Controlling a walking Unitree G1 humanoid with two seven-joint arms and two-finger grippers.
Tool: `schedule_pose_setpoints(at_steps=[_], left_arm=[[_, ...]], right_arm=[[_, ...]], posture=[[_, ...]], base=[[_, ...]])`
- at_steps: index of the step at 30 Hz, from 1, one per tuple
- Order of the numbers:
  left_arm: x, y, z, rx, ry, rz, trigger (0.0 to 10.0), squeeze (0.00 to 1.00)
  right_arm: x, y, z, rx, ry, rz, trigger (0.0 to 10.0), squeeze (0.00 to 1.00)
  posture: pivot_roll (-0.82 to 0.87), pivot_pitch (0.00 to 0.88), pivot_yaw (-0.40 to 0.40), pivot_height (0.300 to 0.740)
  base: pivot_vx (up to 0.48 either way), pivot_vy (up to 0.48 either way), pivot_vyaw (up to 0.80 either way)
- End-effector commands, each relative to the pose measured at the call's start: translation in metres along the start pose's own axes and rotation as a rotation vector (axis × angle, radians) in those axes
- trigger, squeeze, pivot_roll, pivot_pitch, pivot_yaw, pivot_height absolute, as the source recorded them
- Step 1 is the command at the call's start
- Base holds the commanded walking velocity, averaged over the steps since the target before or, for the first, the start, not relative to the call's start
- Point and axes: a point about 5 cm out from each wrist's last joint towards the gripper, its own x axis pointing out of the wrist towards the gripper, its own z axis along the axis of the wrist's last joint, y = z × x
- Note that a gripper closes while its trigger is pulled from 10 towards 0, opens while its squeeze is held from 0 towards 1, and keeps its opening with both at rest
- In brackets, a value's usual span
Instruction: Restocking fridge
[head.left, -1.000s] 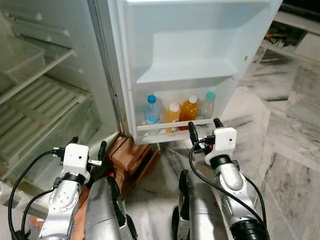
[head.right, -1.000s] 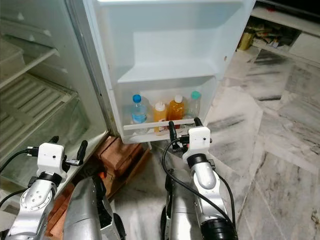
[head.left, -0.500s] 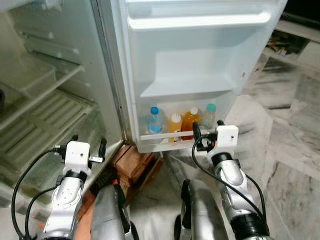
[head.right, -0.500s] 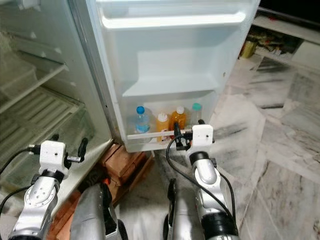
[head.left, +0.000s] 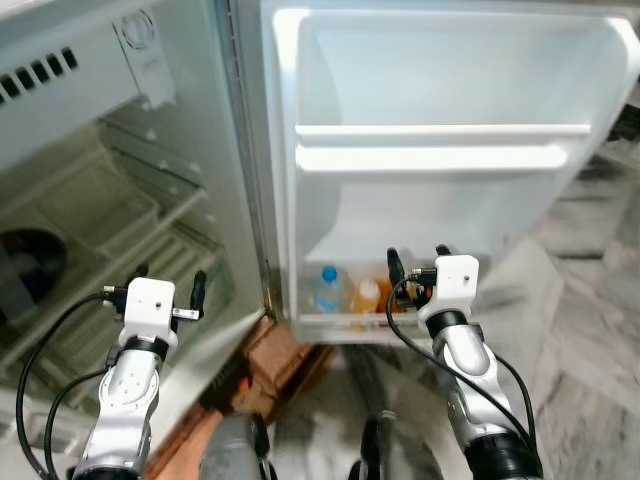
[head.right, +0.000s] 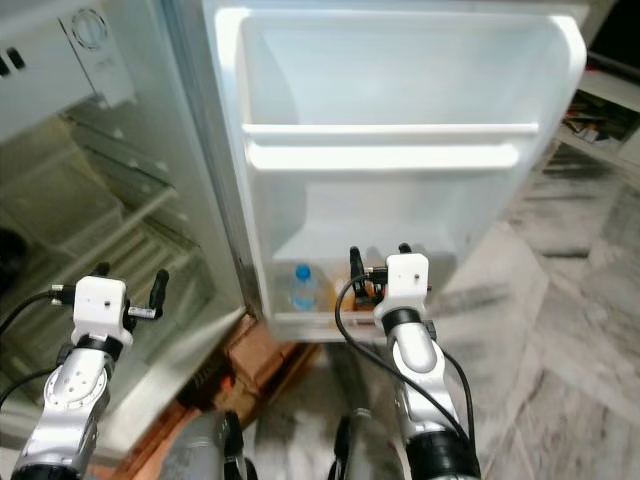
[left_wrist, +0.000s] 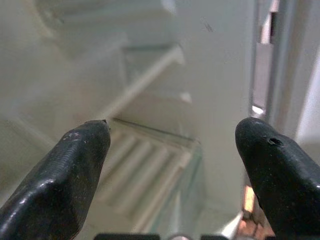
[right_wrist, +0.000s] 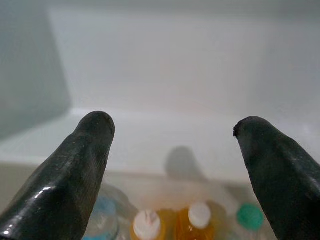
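Note:
The fridge stands open, its door (head.left: 440, 190) swung towards me. The door's bottom shelf holds a blue-capped water bottle (head.left: 328, 290) and an orange juice bottle (head.left: 368, 297); the right wrist view adds a second white-capped orange bottle (right_wrist: 199, 217) and a teal-capped one (right_wrist: 249, 216). My right gripper (head.left: 413, 262) is open and empty, just in front of and above those bottles. Facing the fridge's inner clear shelves (left_wrist: 145, 85), my left gripper (head.left: 168, 283) is open too and holds nothing.
A white rail (head.left: 440, 130) crosses the upper door shelf, which is bare. Reddish wooden blocks (head.left: 285, 350) lie under the fridge's front corner. Marble floor (head.left: 590, 330) stretches to the right. A fan housing (head.left: 30, 265) sits deep inside the fridge.
The camera has tilted upward, so the door's upper shelves now show and the bottles sit lower. Both grippers stay open and empty, raised slightly with the view.

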Motion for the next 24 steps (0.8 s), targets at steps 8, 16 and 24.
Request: schedule_pose_setpoints(at_steps=[8,16,24], left_arm=[[-0.003,-0.013,-0.005,-0.017,0.016,0.001,10.0,0.00],[-0.001,-0.015,-0.007,-0.020,0.036,-0.003,10.0,0.00],[0.002,-0.016,-0.005,-0.012,0.028,-0.010,10.0,0.00]], right_arm=[[-0.005,-0.007,-0.007,-0.033,0.044,0.001,10.0,0.00],[-0.006,-0.011,-0.012,-0.003,0.081,-0.021,10.0,0.00],[-0.001,-0.008,-0.013,0.000,0.088,-0.014,10.0,0.00]], posture=[[0.02,0.000,-0.048,0.740],[0.01,0.000,-0.047,0.740],[0.01,0.000,-0.041,0.740]], base=[[0.000,0.000,0.00],[0.000,-0.146,0.00],[0.000,-0.458,0.00]])
